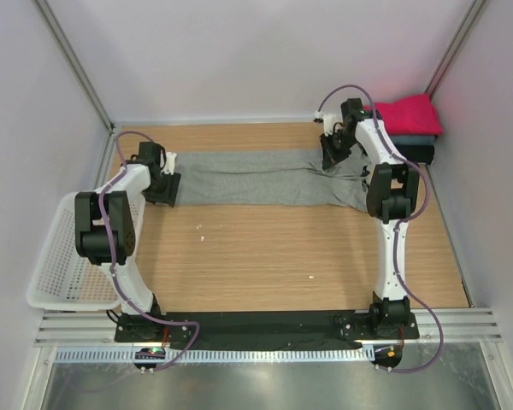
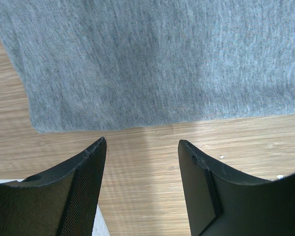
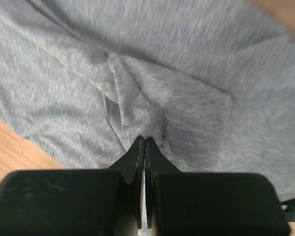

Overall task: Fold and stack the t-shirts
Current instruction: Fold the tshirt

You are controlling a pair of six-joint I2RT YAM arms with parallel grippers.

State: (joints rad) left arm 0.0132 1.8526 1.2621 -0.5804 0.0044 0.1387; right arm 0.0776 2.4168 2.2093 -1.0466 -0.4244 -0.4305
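The grey tee point(image 1: 248, 179) lies as a long, flat band across the far half of the table point(image 1: 265, 265) and is the only tee lying loose. Just beyond its right end sit three folded tees in a pile: red point(image 1: 403, 115) on top, blue point(image 1: 415, 139) under it and black point(image 1: 421, 154) lowest. That part of the job looks done.

At the grey tee's right end, the right gripper point(image 3: 143, 142) has its fingers pressed together on a raised ridge of grey cloth, and creases run out from the pinch. At the left end, the left gripper point(image 2: 141, 145) stands spread over bare wood just short of the hem, touching no cloth. The basket point(image 1: 64, 265) sits close by the grey tee's left end, beside the left arm.

By the look of it, the grey tee is at the start of its fold. Only one end is gripped, the far end has yet to be taken, and no crosswise fold shows. Whether it is already doubled lengthwise cannot be told. What appears left is to fold it down and set it on the pile.
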